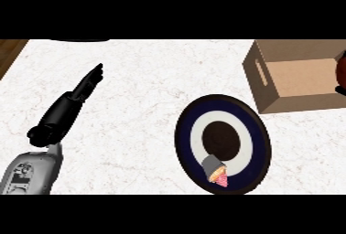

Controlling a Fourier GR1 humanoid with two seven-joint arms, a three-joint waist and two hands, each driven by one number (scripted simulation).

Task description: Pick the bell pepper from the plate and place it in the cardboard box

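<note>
Fingers of our black left hand (86,84) stretch straight, grasping nothing, at upper left.
We see the open brown cardboard box (297,77) upper right, the dark-blue round plate (251,137) below it.

Left robot hand (76,98) extended, fingers straight, grey forearm at lower left; right just showing at the right edge.

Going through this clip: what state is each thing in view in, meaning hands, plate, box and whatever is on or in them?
Left hand: open, fingers straight, holding nothing.
Plate: flat on the counter.
Small grey and pink item: lying on the plate near its front rim.
Cardboard box: upright, top open.
Dark red shape: over the box at the right edge, cut off; cannot tell more.
</note>
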